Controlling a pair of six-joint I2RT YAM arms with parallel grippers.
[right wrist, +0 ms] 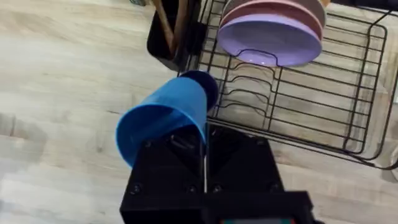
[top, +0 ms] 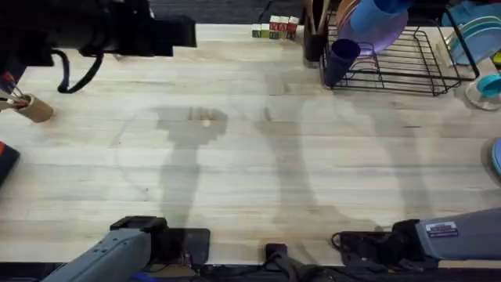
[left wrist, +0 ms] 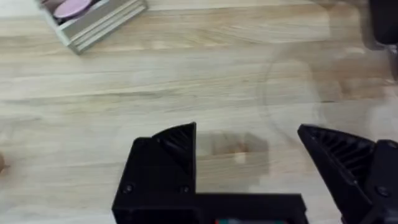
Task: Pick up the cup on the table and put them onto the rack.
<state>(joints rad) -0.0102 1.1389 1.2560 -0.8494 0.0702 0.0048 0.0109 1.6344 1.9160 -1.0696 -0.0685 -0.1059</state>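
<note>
My right pincer [right wrist: 205,163]: clamped on the blue cup's [right wrist: 163,121] rim.
My left pincer [left wrist: 249,152]: apart, over the wooden tabletop [left wrist: 186,81].
Wire rack [right wrist: 323,99]: holds round plates [right wrist: 273,28]; purple cup [top: 340,58] sits at its edge.

Overhead: black wire rack [top: 407,66] far right on table [top: 235,157], purple cup [top: 339,59] at its left end, lavender plate [top: 374,27] upright inside. Blue cup [top: 387,5] above it. Tan tube [top: 31,107] far left.

Rack [top: 407,63] at table's [top: 235,157] far right, one cup [top: 340,59] seemingly at its left end, plates [top: 376,27] inside
</note>
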